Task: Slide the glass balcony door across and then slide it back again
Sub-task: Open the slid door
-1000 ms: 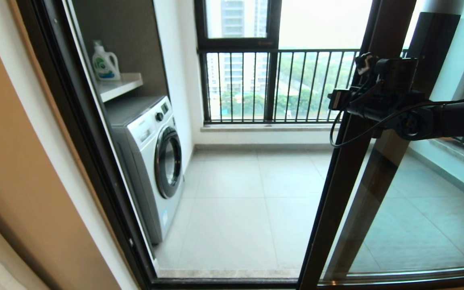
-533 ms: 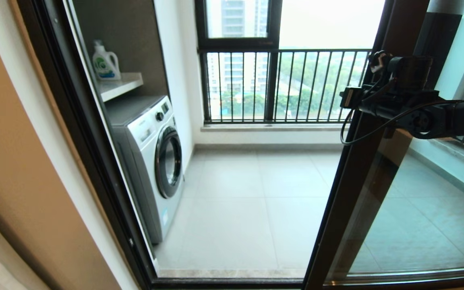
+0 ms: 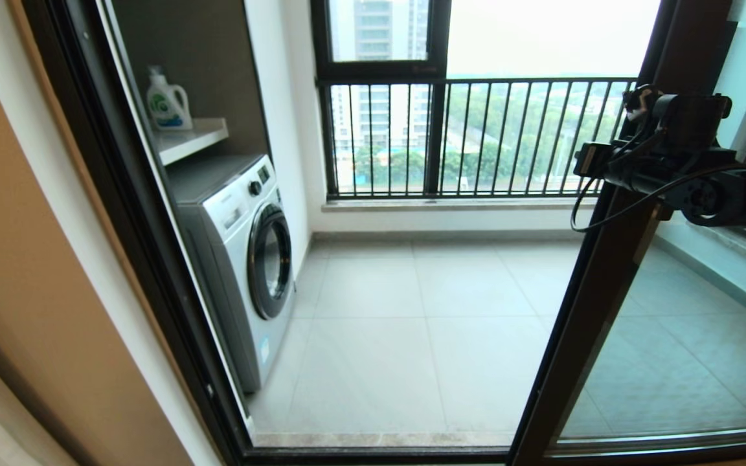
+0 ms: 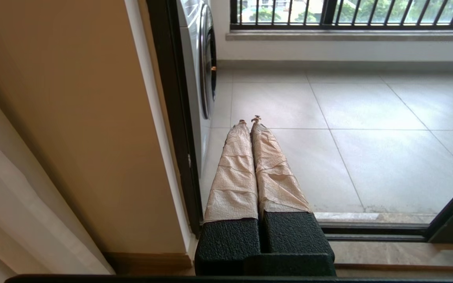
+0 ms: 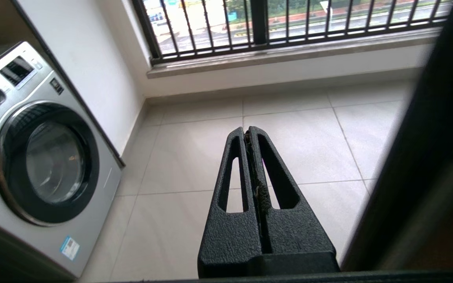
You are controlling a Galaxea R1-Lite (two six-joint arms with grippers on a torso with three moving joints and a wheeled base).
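Glass balcony door (image 3: 612,278): full-height clear pane in slim dark-brown metal frame. Stood at right side of opening, leading upright leaning across head view from top right down to bottom track. Doorway mostly open. Frame edge showed dark along side of right wrist view (image 5: 419,157).

We are looking at the glass balcony door (image 3: 612,272), its clear pane gleaming in a smooth dark-brown metal frame. At nine o'clock the washing machine (image 3: 243,259) is showing glossy silver-grey panels and a shiny chrome-ringed glass porthole. The floor tiles (image 3: 399,336) are reading matt, pale grey. The right gripper (image 5: 249,131) is wearing rough, pebbled black plastic; the left gripper (image 4: 249,120) is wrapped in crinkled beige tape.
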